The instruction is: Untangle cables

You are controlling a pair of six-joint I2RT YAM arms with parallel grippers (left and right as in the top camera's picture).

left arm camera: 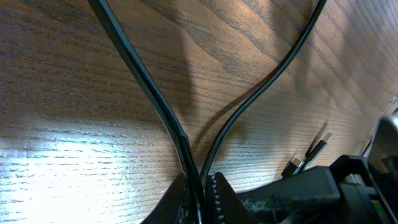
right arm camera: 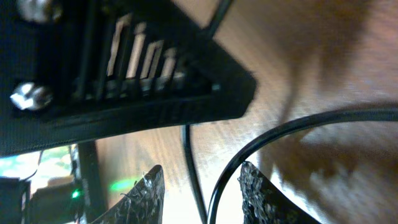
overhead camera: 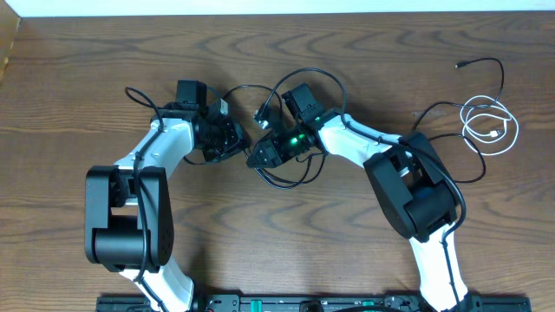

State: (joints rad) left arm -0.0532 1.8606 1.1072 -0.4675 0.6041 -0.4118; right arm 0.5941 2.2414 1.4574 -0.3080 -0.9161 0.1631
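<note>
**Left gripper (left arm camera: 199, 202) clamped on black cable (left arm camera: 249, 106); right gripper (right arm camera: 202, 193) parted**

Finding one: the left gripper sits left of centre with its tips closed, almost no gap between them. Two dark strands of the black cable converge into the tips.

The right gripper is just beside it at centre and stands apart. One strand passes between its fingers (right arm camera: 144, 193); contact cannot be made out.

Surface: brown wood-grain table (overhead camera: 347, 260), with a pale strip (overhead camera: 260, 7) along the upper edge.

Black loops lie round both grippers at centre. At upper right a plug end (overhead camera: 459, 64) leads a black run down beneath the right arm (overhead camera: 416, 191). Whether it joins the central loops cannot be told.

The white cable (overhead camera: 495, 134) lies coiled at far right, well apart from both grippers.

The right wrist view is blurred, and a dark housing (right arm camera: 124, 74) fills its upper left.
</note>
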